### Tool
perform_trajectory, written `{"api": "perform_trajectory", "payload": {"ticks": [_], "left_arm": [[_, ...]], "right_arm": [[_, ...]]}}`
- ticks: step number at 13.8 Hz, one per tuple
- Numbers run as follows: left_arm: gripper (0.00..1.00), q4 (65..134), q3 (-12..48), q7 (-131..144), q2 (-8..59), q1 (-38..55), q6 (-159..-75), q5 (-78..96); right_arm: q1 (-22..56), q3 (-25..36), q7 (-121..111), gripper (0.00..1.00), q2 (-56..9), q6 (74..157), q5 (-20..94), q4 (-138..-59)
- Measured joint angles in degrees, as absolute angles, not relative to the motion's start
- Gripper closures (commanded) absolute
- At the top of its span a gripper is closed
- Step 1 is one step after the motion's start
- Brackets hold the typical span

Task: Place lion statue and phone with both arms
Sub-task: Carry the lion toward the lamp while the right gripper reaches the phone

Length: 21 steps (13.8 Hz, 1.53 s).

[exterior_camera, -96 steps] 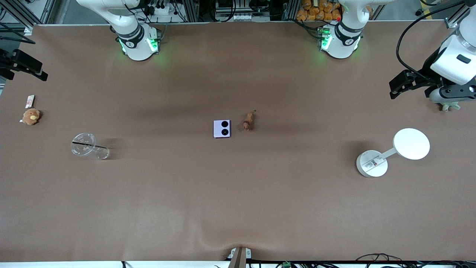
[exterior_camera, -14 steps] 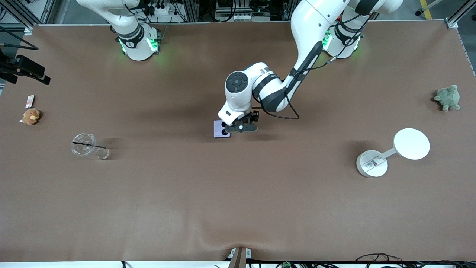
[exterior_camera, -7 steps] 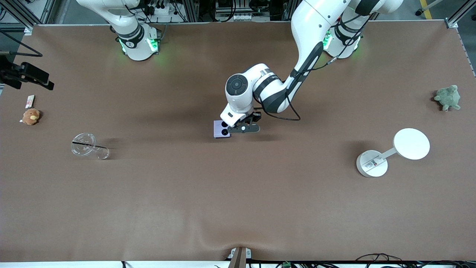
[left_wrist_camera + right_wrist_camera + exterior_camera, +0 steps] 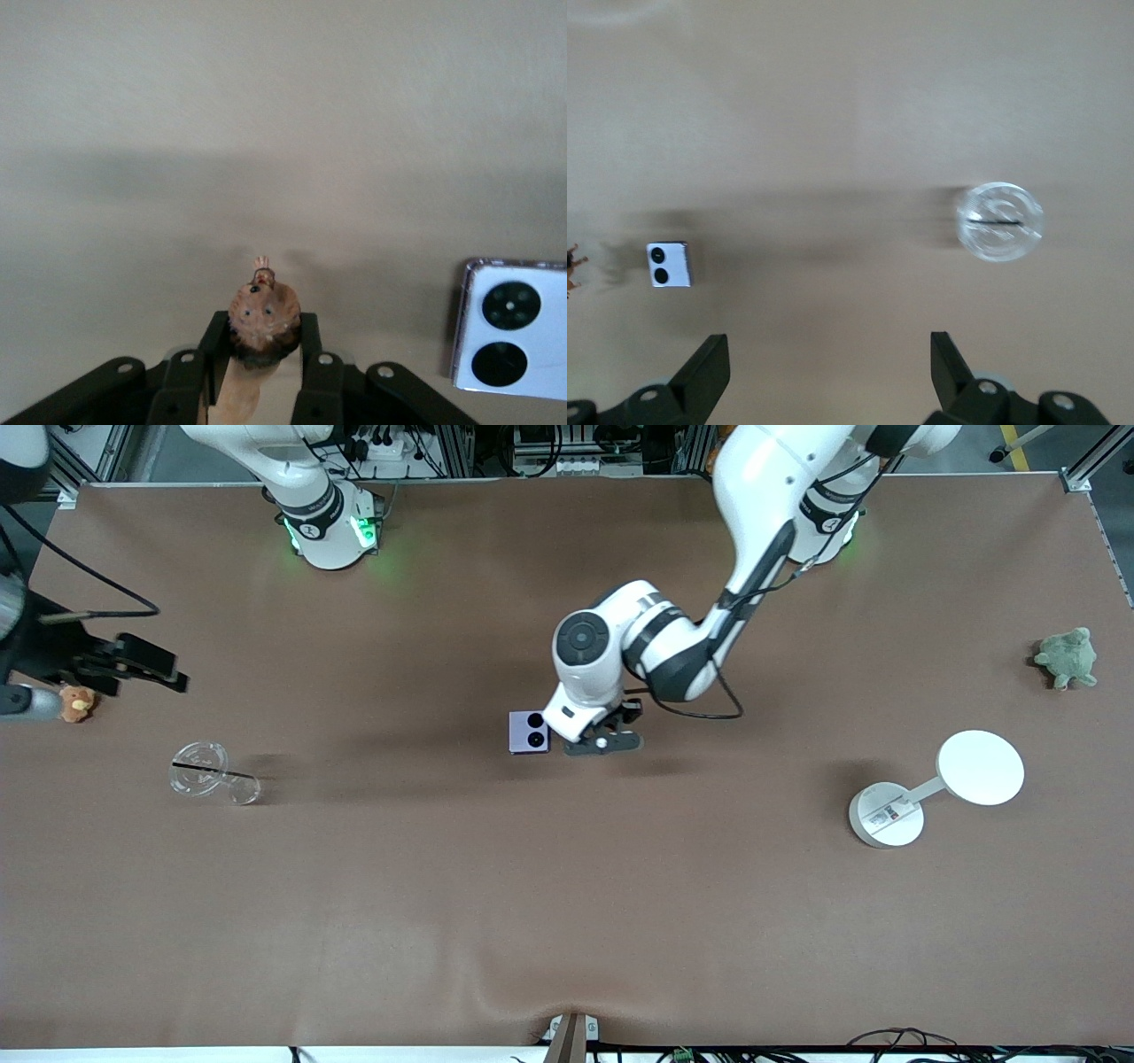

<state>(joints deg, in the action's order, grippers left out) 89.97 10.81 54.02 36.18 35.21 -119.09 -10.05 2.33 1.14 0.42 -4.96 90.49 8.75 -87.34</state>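
Note:
The lion statue [image 4: 261, 320] is a small reddish-brown figurine clamped between my left gripper's [image 4: 260, 354] fingers, head outward; the hand hides it in the front view. The left gripper [image 4: 602, 741] hangs low over the table's middle, beside the phone [image 4: 529, 732]. The phone is a pale lavender square with two black circles, lying flat, also seen in the left wrist view [image 4: 512, 329] and the right wrist view [image 4: 670, 264]. My right gripper [image 4: 164, 669] is open and empty, up over the right arm's end of the table, its fingers [image 4: 709, 367] wide apart.
A clear plastic cup [image 4: 213, 775] lies near the right arm's end, also seen in the right wrist view [image 4: 1000, 221]. An orange-brown plush [image 4: 78, 702] sits by the right gripper. A green plush [image 4: 1067, 657] and a white round-topped stand [image 4: 930, 788] are at the left arm's end.
My left gripper has shifted with the lion statue away from the phone, toward the left arm's end, uncovering the phone. My right gripper has swung in over the table near the orange-brown plush.

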Motion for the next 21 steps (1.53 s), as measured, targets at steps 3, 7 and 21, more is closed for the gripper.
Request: {"api": "perform_trajectory", "payload": {"ticks": [3,7,21], "left_arm": [[1.0,90.0,10.9,49.9,31.2,29.9,-115.5,-10.1],[1.0,90.5,11.0,45.7,27.8,22.9,-113.4,-10.1],[1.0,104.0,11.2,27.6,24.2,3.9,-119.1,-10.1]], "right_arm": [[6.4,1.1,0.7,0.0,-7.6,96.6,10.5,-87.4],[12.4,0.9,0.7,0.0,-11.9,104.1,12.0,-87.4],[28.8,0.7,5.0,0.0,-25.7,107.6,13.1,-88.2]]}}
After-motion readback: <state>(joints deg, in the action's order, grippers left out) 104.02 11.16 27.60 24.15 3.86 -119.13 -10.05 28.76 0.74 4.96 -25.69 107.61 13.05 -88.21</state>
